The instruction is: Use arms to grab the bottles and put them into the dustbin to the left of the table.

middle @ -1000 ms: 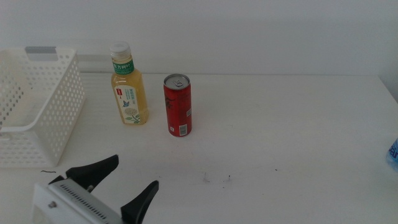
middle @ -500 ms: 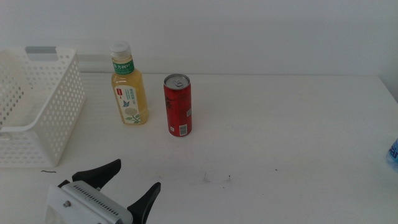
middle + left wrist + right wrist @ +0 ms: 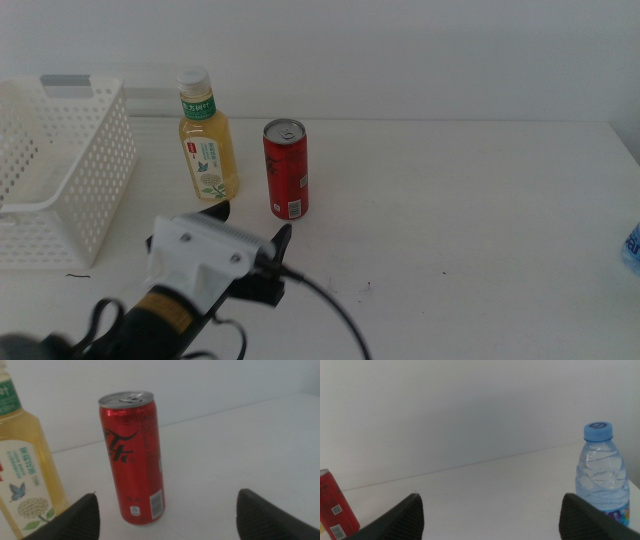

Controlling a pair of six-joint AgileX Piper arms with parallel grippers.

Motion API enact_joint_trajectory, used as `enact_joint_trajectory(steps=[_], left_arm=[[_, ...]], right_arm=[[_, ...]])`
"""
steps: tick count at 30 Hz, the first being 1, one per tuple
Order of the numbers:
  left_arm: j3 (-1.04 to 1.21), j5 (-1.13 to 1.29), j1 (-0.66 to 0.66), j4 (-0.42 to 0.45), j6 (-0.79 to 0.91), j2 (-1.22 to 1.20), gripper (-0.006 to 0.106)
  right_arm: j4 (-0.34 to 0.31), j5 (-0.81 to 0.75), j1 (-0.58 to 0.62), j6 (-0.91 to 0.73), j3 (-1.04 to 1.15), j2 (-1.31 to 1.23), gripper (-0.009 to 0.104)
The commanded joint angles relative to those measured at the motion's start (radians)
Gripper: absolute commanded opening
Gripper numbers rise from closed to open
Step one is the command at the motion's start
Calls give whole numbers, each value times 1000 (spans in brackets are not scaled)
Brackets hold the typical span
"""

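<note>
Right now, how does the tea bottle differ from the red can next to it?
The tea bottle is translucent yellow with a white cap; the red can is opaque with a bare metal top. The tea bottle stands taller and wider, the red can slimmer. Both stand upright on the table, apart.

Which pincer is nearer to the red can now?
Left. The left pincer is open just in front of the red can. The right pincer, also open, is far off, near the water bottle.
</note>
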Motion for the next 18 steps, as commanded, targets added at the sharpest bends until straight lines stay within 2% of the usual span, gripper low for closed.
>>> enact_joint_trajectory(steps=[1,18], left_arm=[[-61,-5,21,5,-21,66,94],[-466,152,115,23,-27,391,94]], right_arm=[[-6,-9,-8,-2,3,-5,88],[-6,-9,-8,-2,3,-5,88]])
